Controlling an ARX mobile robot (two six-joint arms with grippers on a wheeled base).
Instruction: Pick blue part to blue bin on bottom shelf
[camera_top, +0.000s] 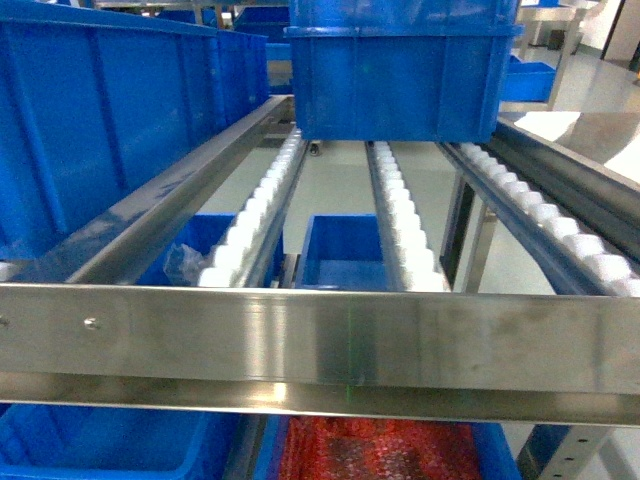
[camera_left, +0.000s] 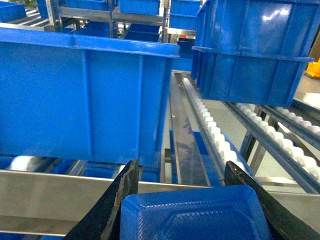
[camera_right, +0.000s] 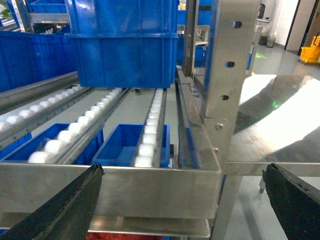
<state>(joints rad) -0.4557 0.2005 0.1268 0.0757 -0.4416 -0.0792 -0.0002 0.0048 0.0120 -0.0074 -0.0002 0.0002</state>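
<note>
Your head camera looks down a steel roller rack: front rail across the frame, white roller tracks running back, stacked blue tubs on the rollers at the far end, a long blue tub at left. Below the rail, a tub of red pieces sits at centre, with a blue bin on the lower level at left. Neither gripper shows in this view.

Left gripper: jaws closed on a bright blue moulded plastic piece, holding it. The wrist is level, pointing into the rack, just short of the rail.

Right gripper: jaws wide apart, nothing between them, level, facing the rail corner beside the perforated upright.

The blue part is in the left gripper.
</note>
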